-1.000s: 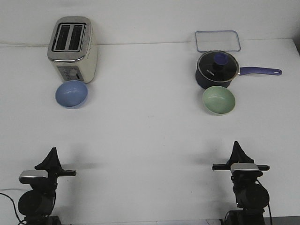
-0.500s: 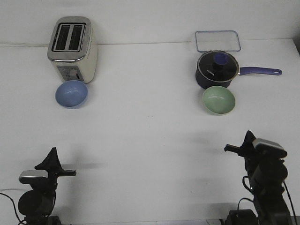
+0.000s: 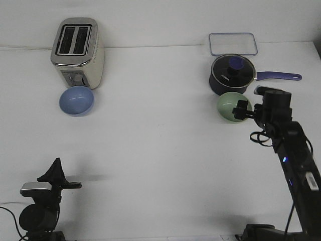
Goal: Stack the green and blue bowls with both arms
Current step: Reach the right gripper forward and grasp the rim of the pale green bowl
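Front view: we see a smooth white table [image 3: 160,150] with the pale green bowl [image 3: 228,107] at about two o'clock from its centre, round and glossy, just in front of a dark blue lidded saucepan [image 3: 231,75] whose long handle points toward three o'clock. The right gripper [image 3: 243,110] sits at the green bowl's three o'clock rim, covering that edge; we cannot tell whether its prongs are parted or clenched. Its black jointed arm trails cables down toward five o'clock. The periwinkle blue bowl [image 3: 76,100], equally round and smooth, rests at ten o'clock, just in front of a boxy metallic toaster [image 3: 77,51]. The left gripper [image 3: 54,169] rests at seven o'clock, its thin black prongs drawn to a point, apparently closed and empty. A clear rectangular container [image 3: 233,43] lies behind the saucepan.
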Robot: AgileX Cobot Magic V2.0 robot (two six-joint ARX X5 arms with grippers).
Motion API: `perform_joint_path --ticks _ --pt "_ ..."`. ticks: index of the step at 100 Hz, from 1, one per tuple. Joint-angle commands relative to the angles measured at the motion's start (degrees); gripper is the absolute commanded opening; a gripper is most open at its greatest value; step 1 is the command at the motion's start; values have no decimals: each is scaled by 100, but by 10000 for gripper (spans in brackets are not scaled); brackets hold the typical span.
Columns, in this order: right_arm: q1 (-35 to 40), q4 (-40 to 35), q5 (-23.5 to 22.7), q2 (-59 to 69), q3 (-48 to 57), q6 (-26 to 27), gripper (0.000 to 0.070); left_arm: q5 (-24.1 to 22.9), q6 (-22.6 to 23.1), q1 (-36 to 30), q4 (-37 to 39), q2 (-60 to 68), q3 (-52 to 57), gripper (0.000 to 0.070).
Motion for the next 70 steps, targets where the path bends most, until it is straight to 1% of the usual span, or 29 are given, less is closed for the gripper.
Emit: perform_joint_path --ticks 1,14,23,36,42,45,52,55,60,61,62,67,70 --pt "-96 -39 -87 601 350 -254 569 -11 26 -4 55 -11 -111 13" --pt "-280 -245 -337 1578 946 -407 570 -11 26 -4 55 -11 -111 13" --pt "-341 -356 -339 2131 1248 -455 569 -11 26 -4 55 -11 -111 13" --pt "-382 -315 -398 2677 1458 -527 569 -11 26 -4 55 -11 -111 13" --pt "-387 -297 -404 2870 1517 -562 546 -11 26 -4 55 -11 -111 14" --pt "-387 -280 -424 2929 1517 -568 523 -11 26 -4 52 -11 -111 13" --pt "-387 -216 -551 3064 1517 -581 500 -11 26 -4 55 -11 -111 13" --pt "-387 -214 -597 3104 1517 -581 460 -11 26 -4 52 -11 -111 13" --pt "-391 -214 -688 3145 1517 -603 331 -11 26 -4 55 -11 -111 13" --pt "-391 -214 -691 3154 1517 -605 317 -11 26 -4 55 -11 -111 13" --pt "-391 -210 -693 3163 1517 -608 271 -11 26 -4 55 -11 -111 13" --pt "-389 -208 -706 3171 1517 -632 123 -13 26 -4 55 -11 -111 13" --pt "-389 -205 -708 3171 1517 -669 46 -11 26 -4 55 -11 -111 13"
